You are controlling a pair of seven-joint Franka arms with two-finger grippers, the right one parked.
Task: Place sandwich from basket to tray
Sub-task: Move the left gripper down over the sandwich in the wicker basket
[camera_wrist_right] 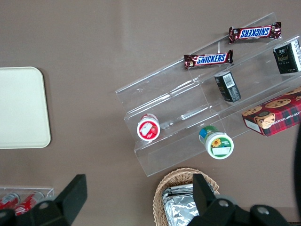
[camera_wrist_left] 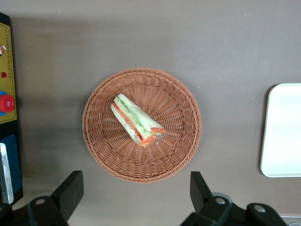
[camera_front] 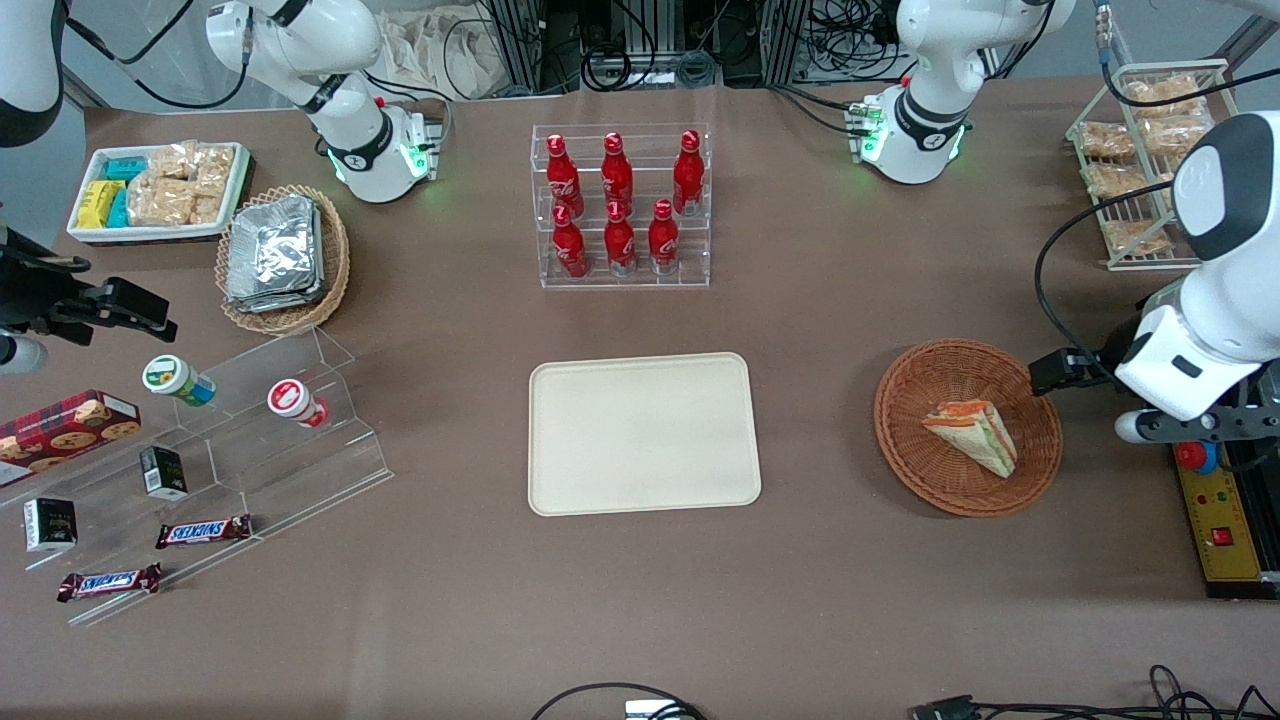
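Your claw (camera_wrist_left: 134,197) hangs released above the basket (camera_wrist_left: 101,141), fingers high over the table, positioned to descend on the sandwich (camera_wrist_left: 136,119); the tray (camera_front: 644,433) waits at three o'clock.

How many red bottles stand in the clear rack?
6: three red bottles on the upper step, three on the lower, nearer the front camera; none seem hidden. The gripper hovers open above the basket holding the sandwich.
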